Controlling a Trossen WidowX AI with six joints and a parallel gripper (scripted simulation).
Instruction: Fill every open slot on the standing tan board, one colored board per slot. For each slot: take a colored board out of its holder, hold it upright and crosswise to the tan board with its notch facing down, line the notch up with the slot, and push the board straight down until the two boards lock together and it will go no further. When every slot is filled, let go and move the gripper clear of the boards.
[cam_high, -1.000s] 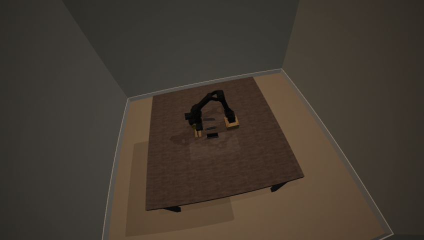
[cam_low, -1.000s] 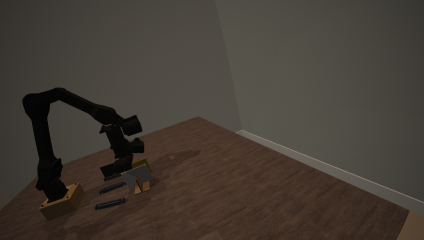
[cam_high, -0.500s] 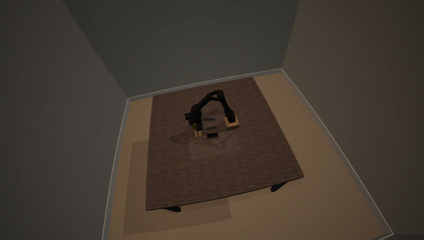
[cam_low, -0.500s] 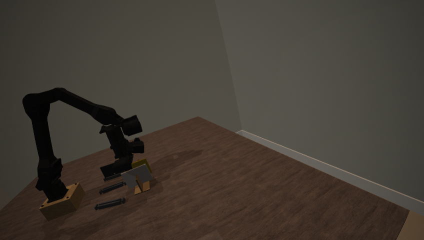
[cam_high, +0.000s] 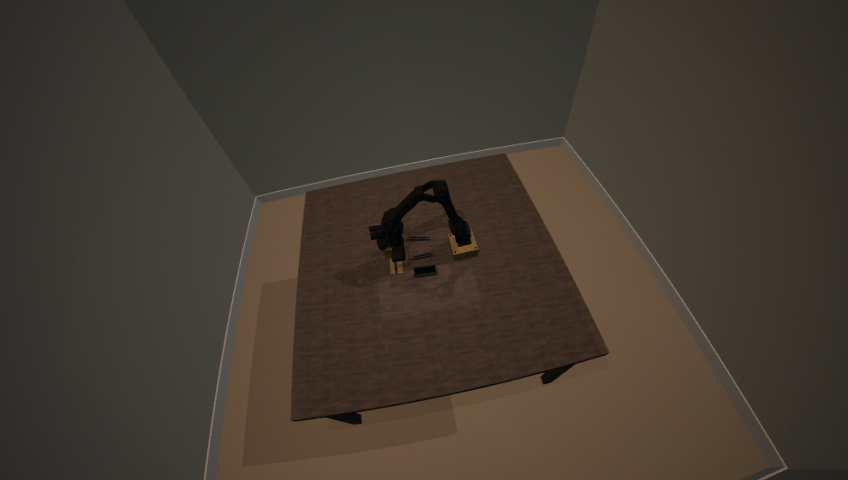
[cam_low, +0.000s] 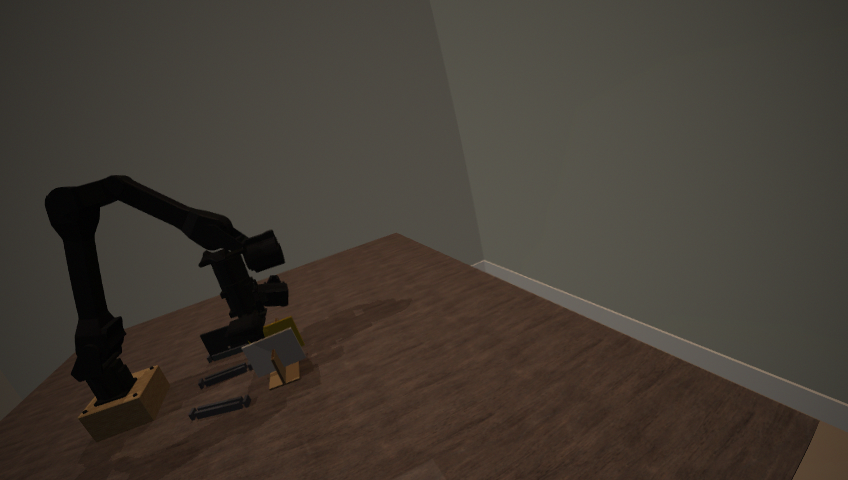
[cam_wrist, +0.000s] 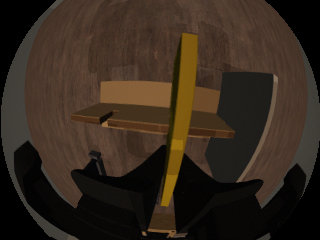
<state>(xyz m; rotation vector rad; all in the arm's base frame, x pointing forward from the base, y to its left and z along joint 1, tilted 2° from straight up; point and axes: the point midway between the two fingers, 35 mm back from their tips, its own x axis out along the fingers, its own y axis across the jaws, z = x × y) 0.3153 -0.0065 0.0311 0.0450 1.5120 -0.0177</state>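
Yellow board (cam_high: 387, 253) (cam_low: 288, 326) (cam_wrist: 183, 95) gripped upright in pincer (cam_high: 398, 254) (cam_low: 257, 334) (cam_wrist: 168, 150); no writing legible.

A plain, dim room, its exact kind unclear; bare grey walls (cam_high: 380, 89) (cam_low: 654, 148) fill the upper frame; one wooden table (cam_high: 416, 350) (cam_low: 505, 386) stands below, bearing a robot arm (cam_high: 410, 202) (cam_low: 86, 261).

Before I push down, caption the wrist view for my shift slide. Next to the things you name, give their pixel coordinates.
Yellow board (cam_wrist: 184, 90) gripped upright across the tan board (cam_wrist: 145, 116), grey board (cam_wrist: 243, 110) standing to its right in the image.
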